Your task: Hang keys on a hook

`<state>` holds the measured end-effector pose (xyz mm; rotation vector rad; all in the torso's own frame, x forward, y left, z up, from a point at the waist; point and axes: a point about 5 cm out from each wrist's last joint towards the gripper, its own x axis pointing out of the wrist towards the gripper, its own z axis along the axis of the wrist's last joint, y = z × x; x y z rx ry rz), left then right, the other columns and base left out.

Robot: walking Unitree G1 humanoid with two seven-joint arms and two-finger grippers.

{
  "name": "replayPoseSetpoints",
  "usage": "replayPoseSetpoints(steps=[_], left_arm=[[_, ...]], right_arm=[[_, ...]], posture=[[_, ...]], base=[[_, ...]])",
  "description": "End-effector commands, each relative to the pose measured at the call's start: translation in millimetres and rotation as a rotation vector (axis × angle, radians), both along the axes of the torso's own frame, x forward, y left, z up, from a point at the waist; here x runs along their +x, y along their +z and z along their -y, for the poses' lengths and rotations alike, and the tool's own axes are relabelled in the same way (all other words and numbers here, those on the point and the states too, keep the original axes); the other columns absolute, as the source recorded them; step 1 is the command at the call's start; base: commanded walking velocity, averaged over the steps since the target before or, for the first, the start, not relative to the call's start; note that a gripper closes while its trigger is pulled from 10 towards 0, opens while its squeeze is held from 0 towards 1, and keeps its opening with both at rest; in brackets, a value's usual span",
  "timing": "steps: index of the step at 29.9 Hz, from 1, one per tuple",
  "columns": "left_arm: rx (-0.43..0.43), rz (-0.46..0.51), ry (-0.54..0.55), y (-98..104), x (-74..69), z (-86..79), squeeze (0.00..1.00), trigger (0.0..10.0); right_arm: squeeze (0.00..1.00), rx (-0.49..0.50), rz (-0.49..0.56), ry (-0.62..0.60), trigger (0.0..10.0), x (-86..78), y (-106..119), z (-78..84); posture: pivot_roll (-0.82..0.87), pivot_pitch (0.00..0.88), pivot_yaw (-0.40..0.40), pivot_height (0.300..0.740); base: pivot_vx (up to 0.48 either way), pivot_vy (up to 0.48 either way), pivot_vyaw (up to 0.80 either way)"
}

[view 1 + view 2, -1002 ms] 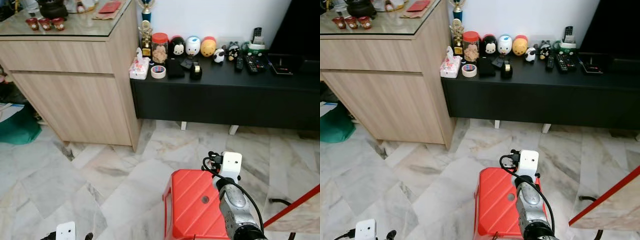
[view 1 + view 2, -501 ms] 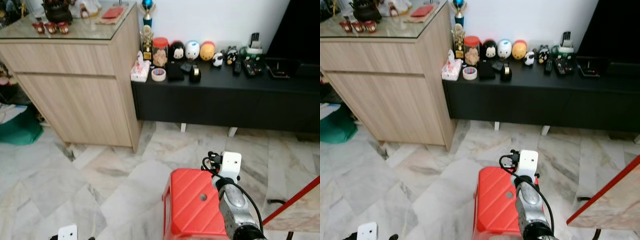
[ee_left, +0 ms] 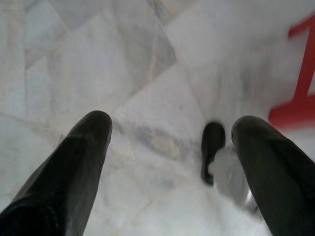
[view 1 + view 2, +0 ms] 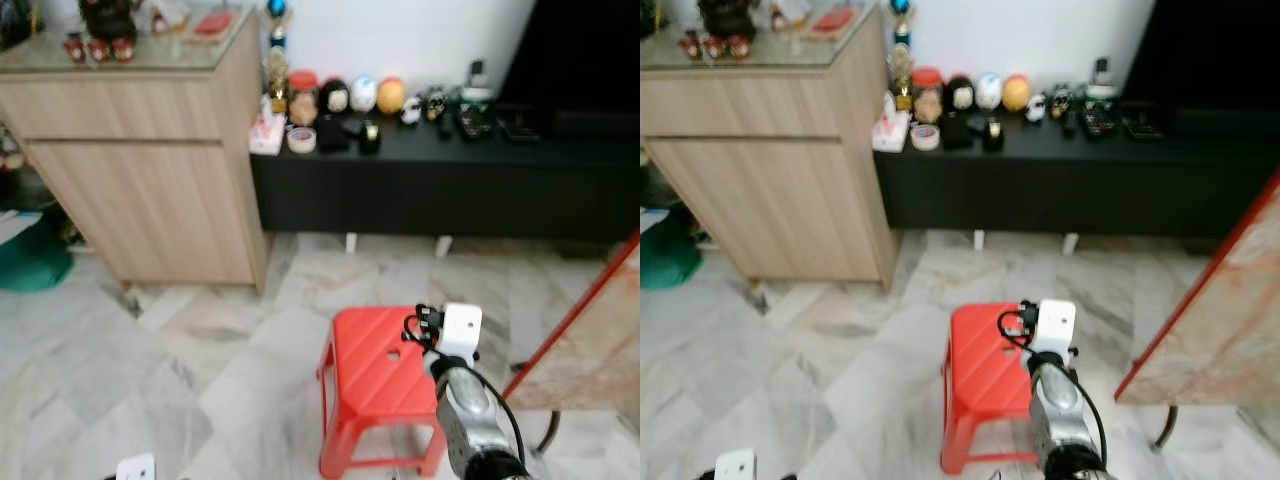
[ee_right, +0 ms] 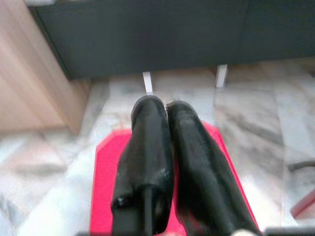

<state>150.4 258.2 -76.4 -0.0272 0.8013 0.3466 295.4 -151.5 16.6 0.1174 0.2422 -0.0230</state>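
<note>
Left gripper (image 3: 167,147): hangs low over the marble floor (image 4: 120,370), fingers well apart, nothing between them.
Right gripper (image 5: 165,162): held forward above the red stool (image 4: 385,375), fingers pressed together, empty.
Change: compared with a second ago the stool shows whole, legs included, and the black console (image 4: 440,170) sits further off; the camera has drawn back or lifted, nothing itself moved.
Meaning: judged a search or approach stage.
Keys and hook: cannot be made out anywhere.
Unclear: console clutter blurred; a dark object beside the right finger is unidentifiable.
</note>
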Motion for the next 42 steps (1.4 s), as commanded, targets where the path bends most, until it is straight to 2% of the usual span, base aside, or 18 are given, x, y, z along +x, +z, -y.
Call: replayPoseSetpoints(steps=[1, 19, 25, 32, 36, 42], left_arm=[[-0.018, -0.041, 0.008, -6, -11.3, 4.3, 0.0, 10.0], [-0.017, -0.068, -0.002, -8, -15.4, 1.2, 0.0, 10.0], [-0.019, -0.067, 0.0, -8, -15.4, 1.6, 0.0, 10.0], [-0.02, -0.059, 0.002, -7, -14.2, 1.3, 0.0, 10.0], [-0.02, -0.057, 0.001, -7, -13.8, 1.2, 0.0, 10.0], [-0.02, -0.048, -0.003, -6, -10.9, 1.3, 0.0, 10.0]], right_arm=[[0.0, -0.001, 0.008, 0.005, 10.0, 5.2, 5, -1.5], [0.0, -0.013, -0.006, -0.02, 10.0, 5.1, 4, 0.2], [0.0, -0.034, -0.027, -0.073, 10.0, 4.8, 2, 6.8], [0.0, -0.006, -0.042, -0.154, 10.0, 3.4, 0, 14.0], [0.0, -0.007, -0.05, -0.156, 10.0, 3.4, 0, 13.5], [0.0, 0.026, -0.05, -0.161, 10.0, 3.8, 0, 10.2]], posture=[[0.05, 0.052, 0.006, 0.74], [0.06, 0.056, 0.002, 0.74], [0.06, 0.056, 0.001, 0.74], [0.06, 0.055, 0.001, 0.74], [0.06, 0.051, 0.004, 0.74], [0.05, 0.043, 0.006, 0.74]], base=[[-0.307, 0.0, 0.0], [-0.032, 0.0, 0.0], [0.0, -0.362, 0.0], [0.0, -0.378, 0.0], [0.0, -0.381, 0.0], [0.0, -0.381, -0.8]])
